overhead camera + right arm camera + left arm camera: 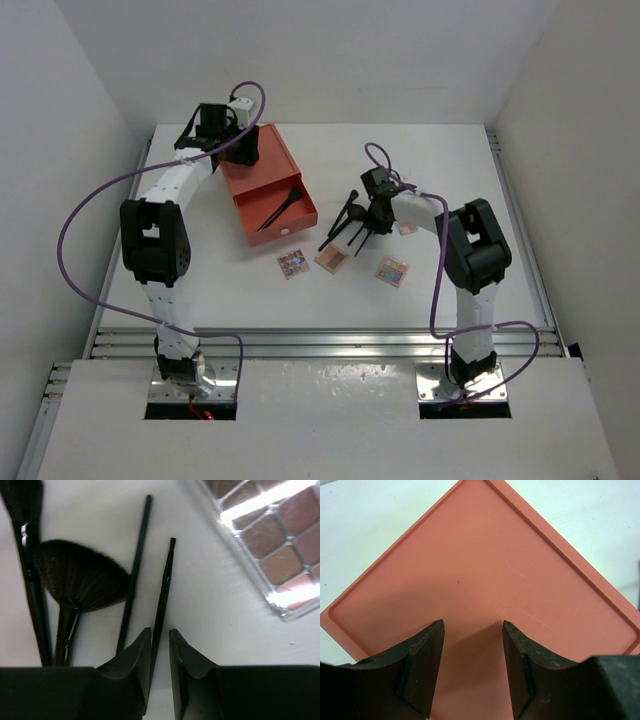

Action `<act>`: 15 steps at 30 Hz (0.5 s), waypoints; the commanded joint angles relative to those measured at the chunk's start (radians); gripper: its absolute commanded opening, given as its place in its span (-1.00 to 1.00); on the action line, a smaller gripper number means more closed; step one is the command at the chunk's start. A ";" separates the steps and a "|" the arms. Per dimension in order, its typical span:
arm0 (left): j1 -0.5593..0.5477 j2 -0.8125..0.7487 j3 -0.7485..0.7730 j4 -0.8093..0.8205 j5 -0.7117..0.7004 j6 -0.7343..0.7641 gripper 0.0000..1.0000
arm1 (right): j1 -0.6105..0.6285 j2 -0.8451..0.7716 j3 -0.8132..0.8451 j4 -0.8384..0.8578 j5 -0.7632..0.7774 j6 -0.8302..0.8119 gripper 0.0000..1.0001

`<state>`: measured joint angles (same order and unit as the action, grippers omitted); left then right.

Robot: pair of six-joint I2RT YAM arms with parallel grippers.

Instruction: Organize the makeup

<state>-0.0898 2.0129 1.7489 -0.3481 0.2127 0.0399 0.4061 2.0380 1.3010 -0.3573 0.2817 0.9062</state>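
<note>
My right gripper (160, 630) is low over the table, its jaws a narrow gap apart and straddling a thin black brush (164, 590) that lies against the left finger. Beside it lie a fan brush (80, 575), another thin brush (136, 565) and a fluffy brush (22, 500). A pinkish palette (280, 540) lies to the right. In the top view these brushes (340, 225) lie by the right gripper (360, 222). Three small palettes (293, 263) (331, 259) (392, 270) lie in front. My left gripper (243, 150) is open and empty over the orange box top (485, 570).
The orange drawer box (262, 175) stands at the back left with its drawer pulled out and one black brush (280, 211) lying in it. A fourth palette (407, 228) is partly hidden under my right arm. White walls enclose the table.
</note>
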 commanded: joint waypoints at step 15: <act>0.015 0.035 -0.003 -0.058 -0.004 -0.021 0.12 | -0.096 -0.004 -0.060 -0.166 -0.092 0.105 -1.00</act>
<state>-0.0898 2.0129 1.7493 -0.3485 0.2127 0.0395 0.3138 2.0190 1.2865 -0.4545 0.1791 1.0260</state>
